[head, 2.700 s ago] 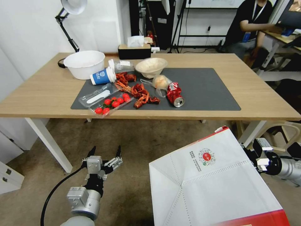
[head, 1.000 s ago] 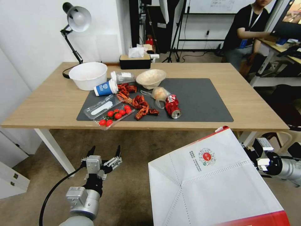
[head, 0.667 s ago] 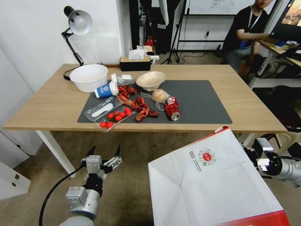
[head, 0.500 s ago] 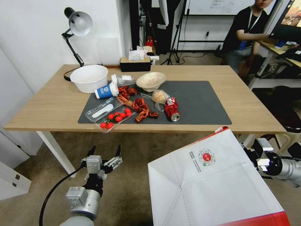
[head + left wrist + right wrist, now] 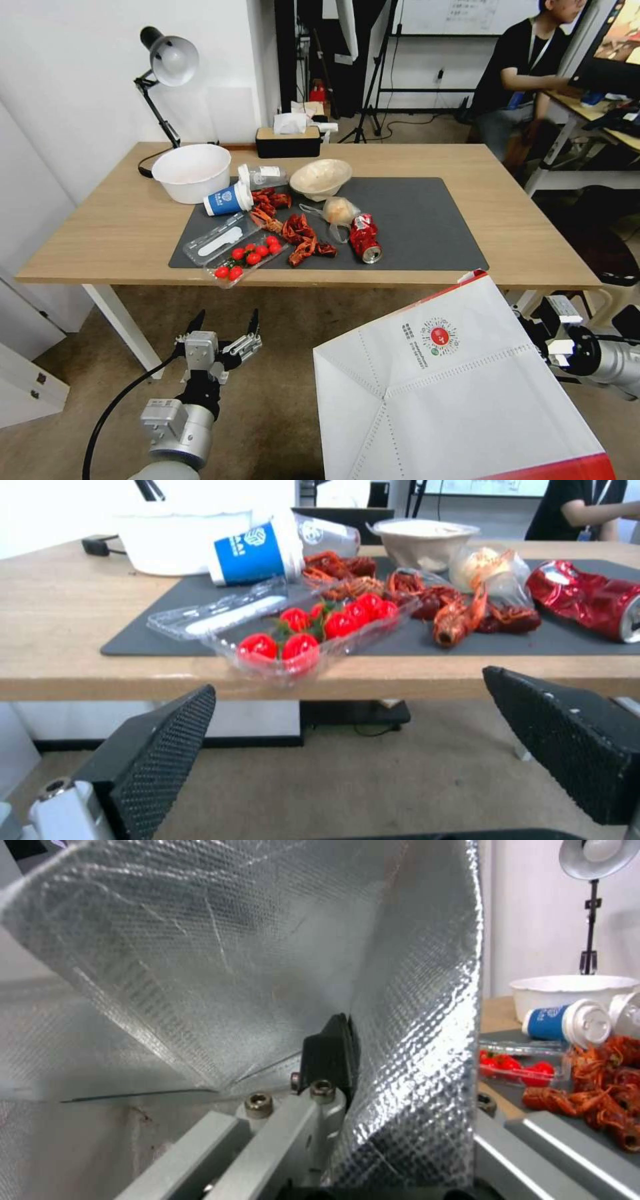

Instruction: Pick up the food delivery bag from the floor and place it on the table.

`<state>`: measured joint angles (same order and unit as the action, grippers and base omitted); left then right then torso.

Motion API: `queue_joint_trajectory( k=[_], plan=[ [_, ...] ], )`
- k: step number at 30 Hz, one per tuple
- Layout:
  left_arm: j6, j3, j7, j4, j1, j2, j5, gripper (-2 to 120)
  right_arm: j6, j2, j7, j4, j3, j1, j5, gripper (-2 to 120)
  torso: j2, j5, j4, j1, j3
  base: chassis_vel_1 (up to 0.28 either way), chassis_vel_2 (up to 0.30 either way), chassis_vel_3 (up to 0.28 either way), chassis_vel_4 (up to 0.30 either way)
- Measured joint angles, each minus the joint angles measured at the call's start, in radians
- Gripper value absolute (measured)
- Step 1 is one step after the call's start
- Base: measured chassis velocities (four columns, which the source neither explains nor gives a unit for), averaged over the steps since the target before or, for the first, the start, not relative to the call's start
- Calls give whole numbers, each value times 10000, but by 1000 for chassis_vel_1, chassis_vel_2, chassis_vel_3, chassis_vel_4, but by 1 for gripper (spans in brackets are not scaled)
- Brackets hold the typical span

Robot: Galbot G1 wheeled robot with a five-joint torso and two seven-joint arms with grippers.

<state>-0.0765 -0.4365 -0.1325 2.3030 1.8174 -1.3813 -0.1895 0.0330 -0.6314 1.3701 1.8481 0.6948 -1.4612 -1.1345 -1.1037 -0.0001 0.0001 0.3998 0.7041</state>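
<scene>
Foil-lined food delivery bag [image 5: 453, 393]: carried, pinched in my right end effector [image 5: 337, 1050]; left end effector [image 5: 223, 327] wide, idle. Next: clear tabletop [image 5: 520, 227] edge.

The bag [image 5: 453, 393] is matt white paper with stitched-looking perforated creases and a glossy red band; its lining [image 5: 220, 965] is embossed silver foil, crinkled and reflective. The right gripper [image 5: 347, 1060] clamps that foil wall between black pads on bare metal links with hex bolts. The left gripper [image 5: 223, 333] has black fingers [image 5: 167, 750] with a dotted rubbery texture. The table [image 5: 100, 227] is smooth light wood grain; at 12 o'clock on it lies a matt dark grey mat [image 5: 427, 220]. The floor [image 5: 280, 373] is dull, mottled and stained.
</scene>
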Motion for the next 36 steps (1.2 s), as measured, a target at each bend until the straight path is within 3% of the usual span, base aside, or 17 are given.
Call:
queue_joint_trajectory(
  k=[13, 24, 36],
  plan=[
    [378, -53, 202, -76, 7, -46, 16, 100, 5, 4, 12, -20, 10, 8, 2, 0, -409, 0, -1, 182, 228, 0, 0, 0, 0],
    [652, -72, 316, -156, 62, -86, 26, 100, 75, -4, -123, -34, 71, 26, -78, 0, -394, 1, 0, 175, 224, 0, 0, 0, 0],
    [722, -199, 100, -66, 99, -178, 48, 100, 414, 370, -1446, 219, 1996, -493, -1705, 0, -340, 1, 0, 149, 193, 0, 0, 0, 0]
  ],
)
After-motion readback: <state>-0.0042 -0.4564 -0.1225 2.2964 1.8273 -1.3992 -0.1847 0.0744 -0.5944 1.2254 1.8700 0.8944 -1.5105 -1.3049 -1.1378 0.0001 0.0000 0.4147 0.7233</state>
